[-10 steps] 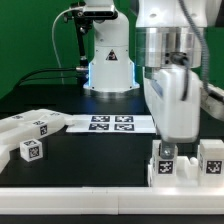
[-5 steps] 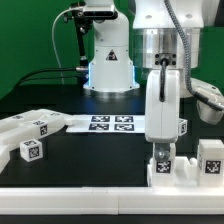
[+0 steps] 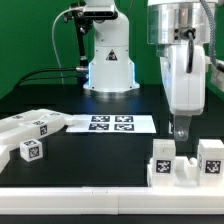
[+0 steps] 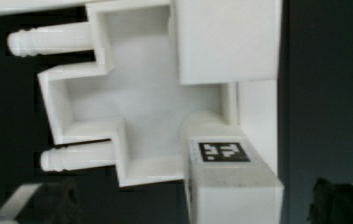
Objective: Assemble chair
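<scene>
The chair is loose white tagged pieces. One blocky piece [image 3: 182, 165] with two raised tagged blocks stands at the front on the exterior view's right. My gripper [image 3: 180, 131] hangs just above it, not touching. In the wrist view this piece [image 4: 155, 100] fills the picture, with two round pegs and a square tag [image 4: 223, 150]. The gripper [image 4: 191, 212] is open and empty; its dark fingertips [image 4: 41, 205] show wide apart on either side of the piece. Two more pieces, a flat panel [image 3: 30, 127] and a small tagged block [image 3: 31, 151], lie at the exterior view's left.
The marker board [image 3: 110, 123] lies flat in the middle of the black table. The robot's white base [image 3: 108, 60] stands behind it. A white rail [image 3: 100, 197] runs along the table's front edge.
My gripper has risen off the front right piece and shifted a little to the exterior view's right. The piece stays on the table.
</scene>
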